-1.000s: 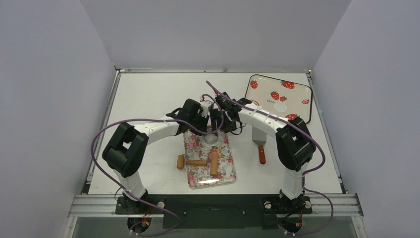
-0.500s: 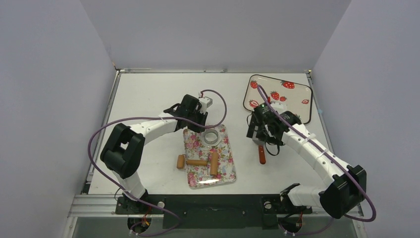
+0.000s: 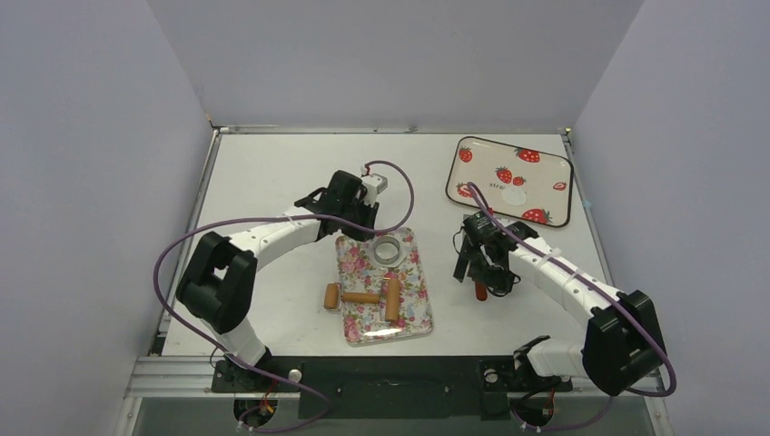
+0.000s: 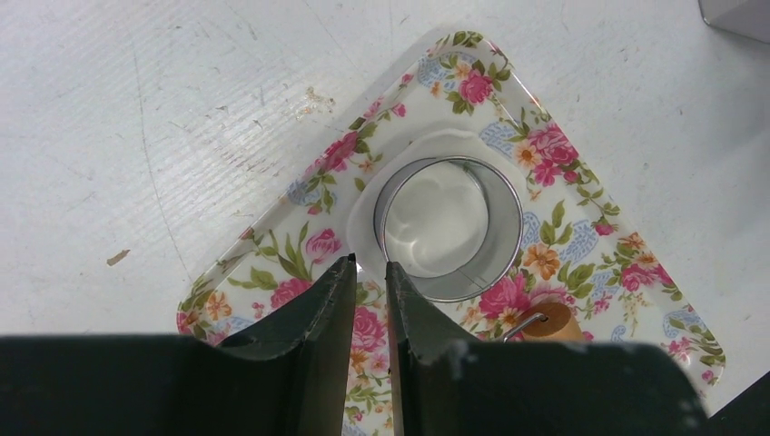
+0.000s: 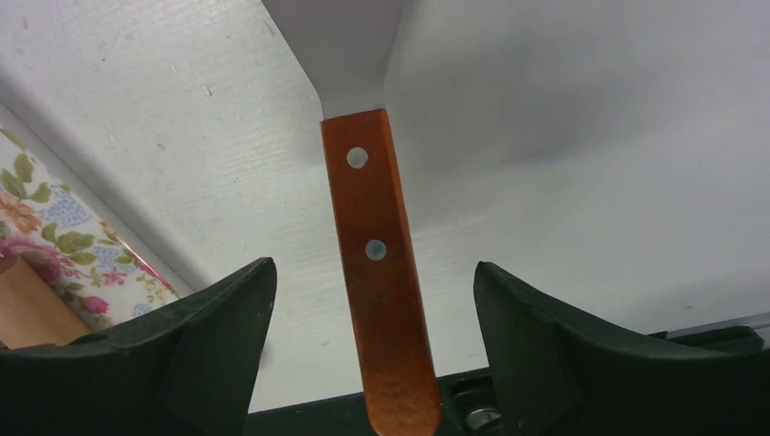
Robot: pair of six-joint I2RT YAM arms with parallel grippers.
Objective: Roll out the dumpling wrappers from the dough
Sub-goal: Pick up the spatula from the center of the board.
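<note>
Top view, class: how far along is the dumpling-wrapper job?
Done: one dumpling wrapper lies on the strawberry tray. In hand: the metal ring sits on flattened dough on the floral tray; the open right gripper straddles the spatula handle. Left: probably lifting the ringed dough across.

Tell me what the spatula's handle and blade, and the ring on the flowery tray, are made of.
The spatula handle looks like reddish-brown wood, smooth, pinned with two metal rivets. Its blade is a flat, pale grey sheet, probably steel. The ring has a thin bright wall with mirror-like reflections, so likely polished metal.
</note>
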